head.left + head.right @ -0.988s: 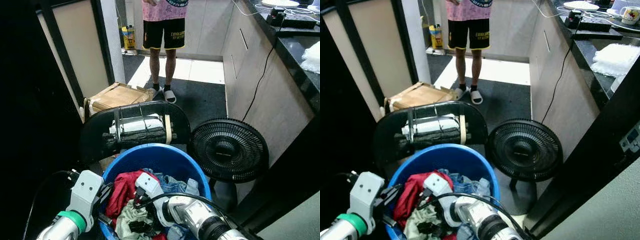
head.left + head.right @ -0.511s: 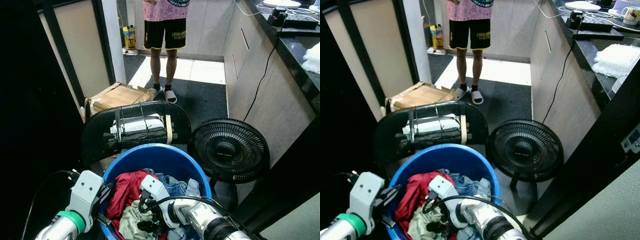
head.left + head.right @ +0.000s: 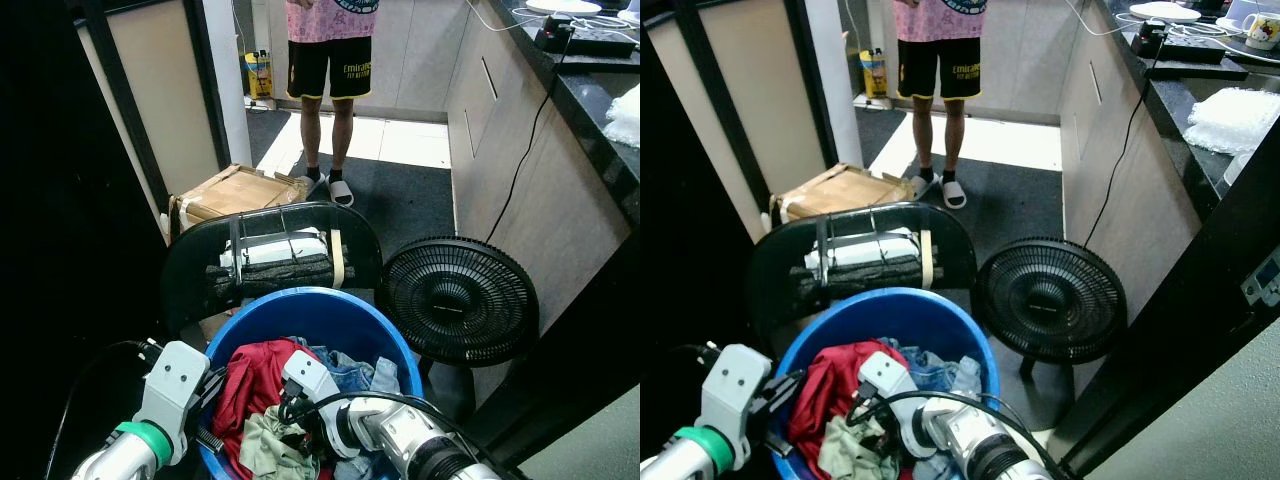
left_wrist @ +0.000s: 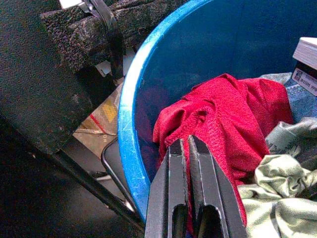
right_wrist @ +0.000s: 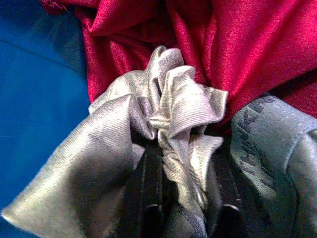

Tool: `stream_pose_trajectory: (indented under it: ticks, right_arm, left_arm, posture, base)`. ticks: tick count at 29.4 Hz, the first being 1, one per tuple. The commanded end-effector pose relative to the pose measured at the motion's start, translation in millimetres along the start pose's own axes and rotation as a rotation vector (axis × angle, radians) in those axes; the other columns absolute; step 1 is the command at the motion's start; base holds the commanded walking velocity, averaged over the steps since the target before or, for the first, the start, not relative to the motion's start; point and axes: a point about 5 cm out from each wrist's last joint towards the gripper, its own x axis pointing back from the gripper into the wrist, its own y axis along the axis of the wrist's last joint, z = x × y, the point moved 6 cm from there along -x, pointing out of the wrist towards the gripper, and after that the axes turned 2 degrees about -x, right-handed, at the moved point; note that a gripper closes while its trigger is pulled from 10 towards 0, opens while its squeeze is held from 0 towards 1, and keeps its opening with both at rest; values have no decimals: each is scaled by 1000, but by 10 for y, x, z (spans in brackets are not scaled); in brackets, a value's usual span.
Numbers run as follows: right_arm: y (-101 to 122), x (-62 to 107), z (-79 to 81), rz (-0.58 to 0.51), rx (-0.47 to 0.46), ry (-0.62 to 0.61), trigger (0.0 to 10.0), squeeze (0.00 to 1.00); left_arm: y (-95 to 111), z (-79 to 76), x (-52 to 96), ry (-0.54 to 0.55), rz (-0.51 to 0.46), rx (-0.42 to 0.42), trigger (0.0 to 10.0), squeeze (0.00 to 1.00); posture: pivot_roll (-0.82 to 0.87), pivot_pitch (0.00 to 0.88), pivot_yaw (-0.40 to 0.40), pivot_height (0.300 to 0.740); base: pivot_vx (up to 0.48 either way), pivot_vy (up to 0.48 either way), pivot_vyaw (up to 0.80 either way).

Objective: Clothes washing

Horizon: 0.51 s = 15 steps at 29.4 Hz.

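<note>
A blue basin (image 3: pixel 312 298) sits low in front of me, holding a red garment (image 3: pixel 252 372), a grey-green garment (image 3: pixel 262 447) and denim (image 3: pixel 352 372). My right gripper (image 3: pixel 292 428) reaches into the pile. In the right wrist view its fingers (image 5: pixel 148 173) pinch a bunched fold of the grey-green garment (image 5: pixel 173 119), with the red garment (image 5: pixel 257 44) just beyond. My left gripper (image 3: pixel 207 415) hovers at the basin's left rim. In the left wrist view its fingers (image 4: pixel 171 163) are pressed together over the red garment (image 4: pixel 223 129), inside the rim (image 4: pixel 130 124).
A black chair back (image 3: pixel 270 255) with a strapped roll stands right behind the basin. A black floor fan (image 3: pixel 457 300) is to the right, a cardboard box (image 3: pixel 235 192) behind the chair. A person (image 3: pixel 330 60) stands farther off. A dark counter (image 3: pixel 600 110) runs along the right.
My right gripper has pushed a little deeper and rightward into the pile, and the grey-green garment has bunched between its fingers. The left arm has barely moved.
</note>
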Motion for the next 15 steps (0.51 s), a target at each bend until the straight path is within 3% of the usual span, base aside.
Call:
stream_pose_trajectory:
  ticks: [1,15]
  right_arm:
    - [-38,-32,46,7,-6,15,0,0]
    - [43,-10,5,-31,-20,-2,0,0]
  left_arm:
    - [-71,-27,12,-11,32,-7,10000,0]
    - [-51,-18,-44,-11,25,-11,10000,0]
  posture:
    - [53,133,82,740]
    - [53,111,84,740]
  base:
    - [0,0,0]
    - [0,0,0]
